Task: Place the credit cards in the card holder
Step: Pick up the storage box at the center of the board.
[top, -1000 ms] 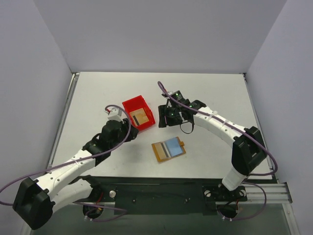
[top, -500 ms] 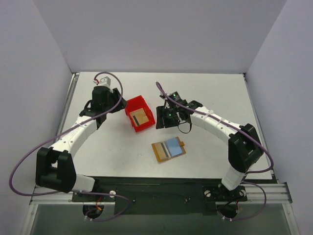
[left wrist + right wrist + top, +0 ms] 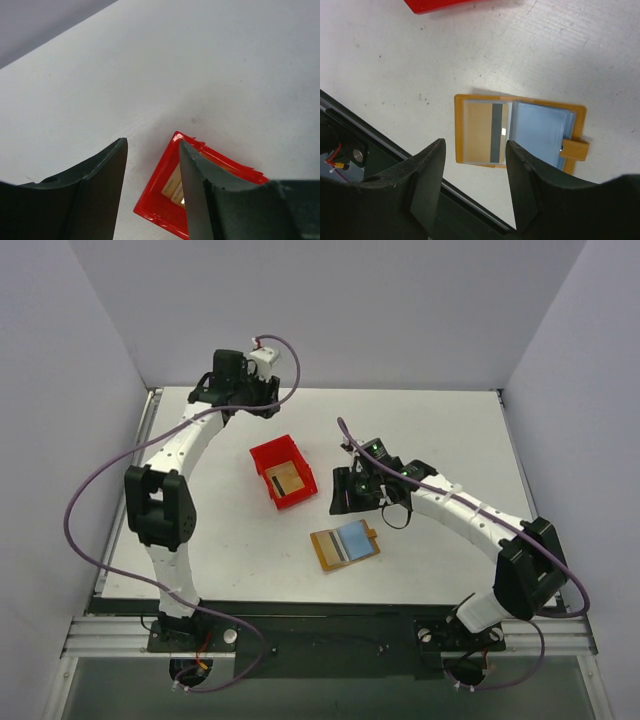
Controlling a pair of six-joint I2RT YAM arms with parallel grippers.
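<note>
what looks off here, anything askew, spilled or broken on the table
Nothing is spilled or damaged. The card holder lies open and askew, with a striped card already in its clear sleeve. The red bin also sits at an angle, with cards in it.

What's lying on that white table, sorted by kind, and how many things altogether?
Red bin: 1
Card holder: 1
Credit cards: at least 3 in view, two or more in the bin, one in the holder
Total: at least 5
</note>
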